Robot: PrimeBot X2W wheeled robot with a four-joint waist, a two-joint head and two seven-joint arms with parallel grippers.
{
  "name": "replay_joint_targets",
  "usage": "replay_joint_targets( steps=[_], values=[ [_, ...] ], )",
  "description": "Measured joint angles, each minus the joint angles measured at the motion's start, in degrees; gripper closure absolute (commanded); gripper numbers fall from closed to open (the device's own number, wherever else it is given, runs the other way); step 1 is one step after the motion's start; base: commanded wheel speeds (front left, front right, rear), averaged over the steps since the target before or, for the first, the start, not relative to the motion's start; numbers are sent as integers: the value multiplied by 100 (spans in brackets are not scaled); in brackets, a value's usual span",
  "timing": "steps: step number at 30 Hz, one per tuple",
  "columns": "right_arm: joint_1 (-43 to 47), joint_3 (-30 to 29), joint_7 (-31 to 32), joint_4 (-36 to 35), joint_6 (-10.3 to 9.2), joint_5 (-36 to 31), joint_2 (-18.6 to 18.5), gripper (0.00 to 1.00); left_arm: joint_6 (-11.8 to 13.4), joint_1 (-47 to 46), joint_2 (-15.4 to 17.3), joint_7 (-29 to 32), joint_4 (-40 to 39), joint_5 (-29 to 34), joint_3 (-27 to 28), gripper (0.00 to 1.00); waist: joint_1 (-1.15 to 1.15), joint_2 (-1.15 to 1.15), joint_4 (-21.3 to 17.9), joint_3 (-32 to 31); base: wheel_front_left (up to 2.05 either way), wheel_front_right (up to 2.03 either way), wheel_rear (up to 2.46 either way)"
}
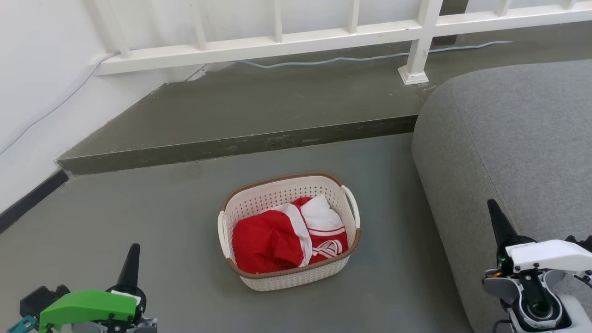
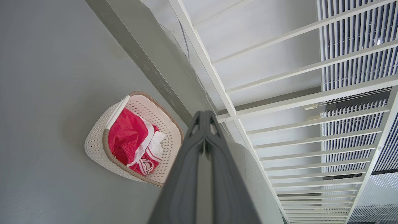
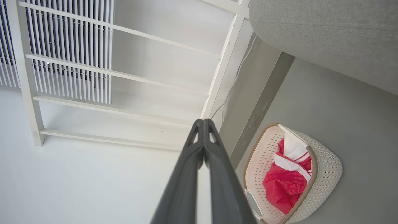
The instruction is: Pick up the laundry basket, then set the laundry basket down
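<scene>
The laundry basket [image 1: 296, 279] stands upright on the grey floor [image 1: 138, 208], between the raised step [image 1: 231, 147] and the robot, near the grey fabric seat [image 1: 508, 138]. Its long axis runs left to right across the head view, with the right end slightly farther away and a white loop handle [image 1: 352, 203] at each short end. The body is cream perforated plastic, rounded-rectangular, with a brown woven-look rim [image 1: 277, 179]. Red-and-white clothes [image 1: 273, 240] lie inside. The left gripper [image 1: 132, 252] and right gripper [image 1: 493, 208] each have their fingers pressed together on nothing, well apart from the basket.
</scene>
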Motion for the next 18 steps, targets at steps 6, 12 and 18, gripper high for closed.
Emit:
replay_joint_targets(
  steps=[6,12,18],
  values=[
    [-66,-137,93,4,108,403,16,100,-55,-85,0,101,51,-434,104,100,0,0,3,2,0,0,0],
    [-80,-282,182,8,171,801,46,100,-152,-123,0,169,109,-866,176,100,0,0,5,4,0,0,0],
    [-116,-416,270,11,250,1196,97,100,-214,-220,0,276,146,-1277,274,100,0,0,7,7,0,0,0]
  ],
)
